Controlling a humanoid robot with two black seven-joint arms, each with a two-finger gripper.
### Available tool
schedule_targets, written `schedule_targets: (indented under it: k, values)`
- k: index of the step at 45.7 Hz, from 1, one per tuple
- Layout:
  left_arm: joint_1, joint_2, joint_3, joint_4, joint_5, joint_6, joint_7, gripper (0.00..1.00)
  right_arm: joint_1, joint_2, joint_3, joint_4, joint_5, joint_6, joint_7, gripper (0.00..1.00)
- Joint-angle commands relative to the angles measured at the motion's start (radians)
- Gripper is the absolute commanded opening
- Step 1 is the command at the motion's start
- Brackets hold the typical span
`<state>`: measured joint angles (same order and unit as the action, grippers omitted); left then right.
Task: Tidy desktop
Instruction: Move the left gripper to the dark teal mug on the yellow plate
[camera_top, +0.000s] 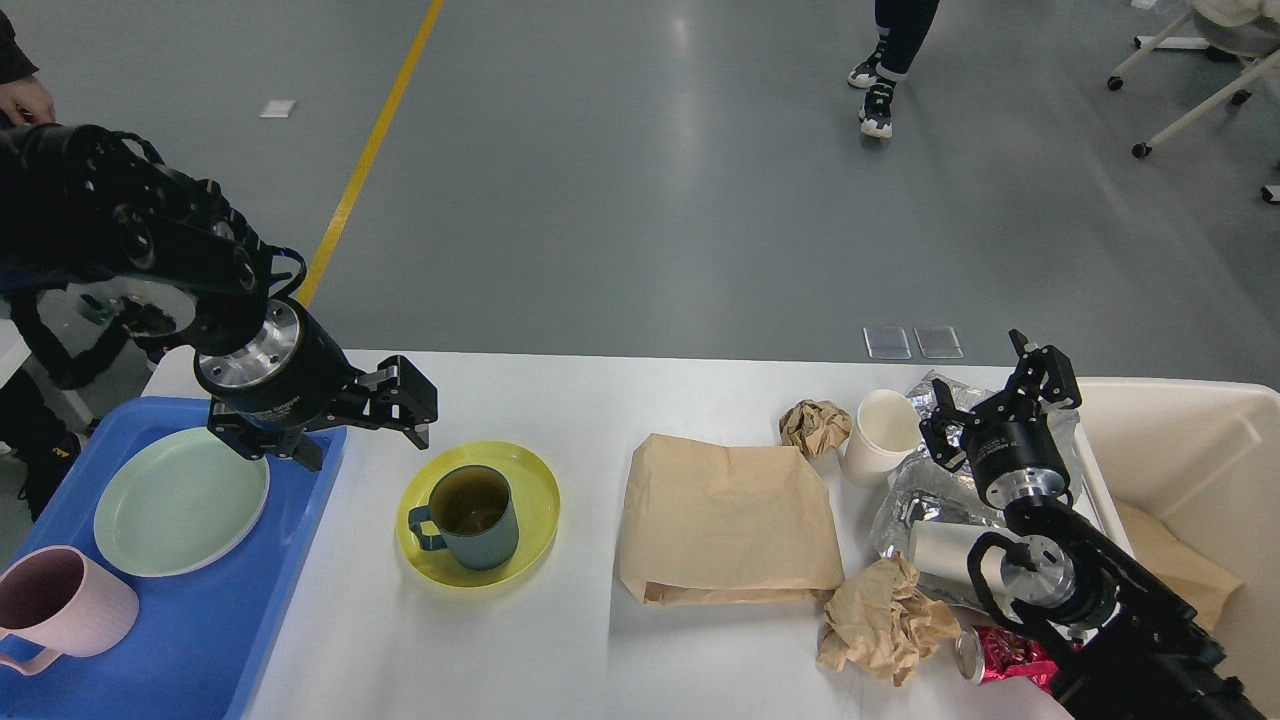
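The white desktop (600, 640) carries dishes and litter. A teal mug (475, 517) stands on a yellow plate (535, 480) left of centre. My left gripper (412, 405) is open and empty, hovering just above and left of that plate. A flat brown paper bag (725, 520) lies in the middle. A small crumpled paper ball (813, 425) and a white paper cup (880, 435) sit behind it. My right gripper (992, 400) is open and empty above a silver foil bag (925, 500), right of the cup.
A blue tray (200, 640) at the left holds a pale green plate (180, 500) and a pink mug (60, 605). A cream bin (1190, 440) stands at the right. Crumpled brown paper (880, 620), a lying white cup (945, 550) and a red drink can lie near my right arm.
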<state>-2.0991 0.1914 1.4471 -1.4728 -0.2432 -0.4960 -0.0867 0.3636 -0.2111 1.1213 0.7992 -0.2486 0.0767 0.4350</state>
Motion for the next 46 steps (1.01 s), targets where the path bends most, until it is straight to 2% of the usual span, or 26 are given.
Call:
schedule_targets:
  k: [1, 12, 19, 22, 25, 31, 46]
  values:
    - [0.106, -0.001, -0.066, 0.009, -0.050, 0.083, 0.004, 0.94, 0.000, -0.001, 0.000, 0.000, 0.000, 0.000, 0.001, 1.00]
    - [0.252, -0.067, -0.093, 0.043, -0.243, 0.165, 0.028, 0.89, 0.000, 0.001, 0.000, 0.000, 0.000, 0.000, 0.001, 1.00]
    - [0.333, -0.084, -0.109, 0.066, -0.384, 0.347, 0.030, 0.86, 0.000, 0.001, 0.000, 0.000, 0.000, 0.000, 0.001, 1.00]
    - [0.376, -0.090, -0.116, 0.081, -0.410, 0.424, 0.030, 0.86, 0.000, 0.001, 0.000, 0.000, 0.000, 0.000, 0.001, 1.00]
    - [0.415, -0.110, -0.149, 0.101, -0.413, 0.467, 0.028, 0.90, 0.000, 0.001, 0.000, 0.000, 0.000, 0.000, 0.001, 1.00]
    - [0.475, -0.119, -0.191, 0.134, -0.407, 0.479, 0.028, 0.92, 0.000, 0.001, 0.000, 0.000, 0.000, 0.000, 0.001, 1.00]
    - [0.528, -0.121, -0.178, 0.190, -0.401, 0.485, 0.036, 0.93, 0.000, 0.001, 0.000, 0.000, 0.000, 0.000, -0.001, 1.00]
